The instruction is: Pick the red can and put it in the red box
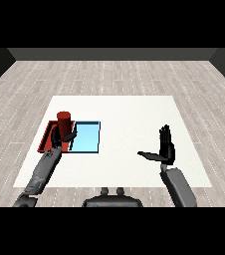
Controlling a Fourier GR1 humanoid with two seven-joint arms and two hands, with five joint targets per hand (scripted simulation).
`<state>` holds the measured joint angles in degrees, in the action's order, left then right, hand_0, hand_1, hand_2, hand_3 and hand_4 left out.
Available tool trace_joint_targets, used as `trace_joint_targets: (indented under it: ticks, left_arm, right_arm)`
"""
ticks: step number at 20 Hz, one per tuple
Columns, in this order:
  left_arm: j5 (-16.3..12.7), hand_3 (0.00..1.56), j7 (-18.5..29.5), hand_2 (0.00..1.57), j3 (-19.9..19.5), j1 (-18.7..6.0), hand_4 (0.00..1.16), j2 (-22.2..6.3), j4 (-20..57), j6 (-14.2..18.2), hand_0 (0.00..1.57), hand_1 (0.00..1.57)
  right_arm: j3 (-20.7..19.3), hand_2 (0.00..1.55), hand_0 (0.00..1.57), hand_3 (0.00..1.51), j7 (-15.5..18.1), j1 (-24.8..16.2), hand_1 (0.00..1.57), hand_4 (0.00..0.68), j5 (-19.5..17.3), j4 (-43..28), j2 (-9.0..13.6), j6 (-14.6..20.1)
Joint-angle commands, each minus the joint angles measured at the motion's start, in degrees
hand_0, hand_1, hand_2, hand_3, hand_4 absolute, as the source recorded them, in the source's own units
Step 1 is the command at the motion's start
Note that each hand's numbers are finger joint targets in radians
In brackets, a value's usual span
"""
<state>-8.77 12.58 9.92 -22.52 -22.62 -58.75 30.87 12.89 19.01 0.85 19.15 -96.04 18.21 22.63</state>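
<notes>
The red can [63,121] stands upright over the red tray [47,135] at the table's left. My left hand [64,136] is curled round the can's lower part, so the can's base is hidden and I cannot tell whether it rests on the tray. My right hand [166,148] is raised at the right side of the table, far from the can, with straight fingers pointing up and the thumb stretched to the left, holding nothing.
The light blue tray [86,137] lies directly to the right of the red tray, touching it. Both sit on the white table [129,114], whose surface spreads between the trays and my right hand.
</notes>
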Motion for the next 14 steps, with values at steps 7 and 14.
trace_joint_targets:
  ticks: [7,14]
  left_arm:
    - [3.4,1.47,1.2,1.56,-6.3,-14.2,1.06,-3.3,32.7,-3.2,1.57,1.57]
    - [7.0,0.74,-5.3,0.73,-4.8,-21.3,0.81,1.0,49.1,-0.7,0.74,0.74]
  right_arm:
    - [-2.8,0.00,0.00,0.00,-6.0,2.8,0.00,0.000,-1.5,2.3,1.7,1.2]
    - [-3.8,0.00,0.00,0.00,0.8,4.0,0.00,0.000,-0.2,10.9,-2.7,-1.1]
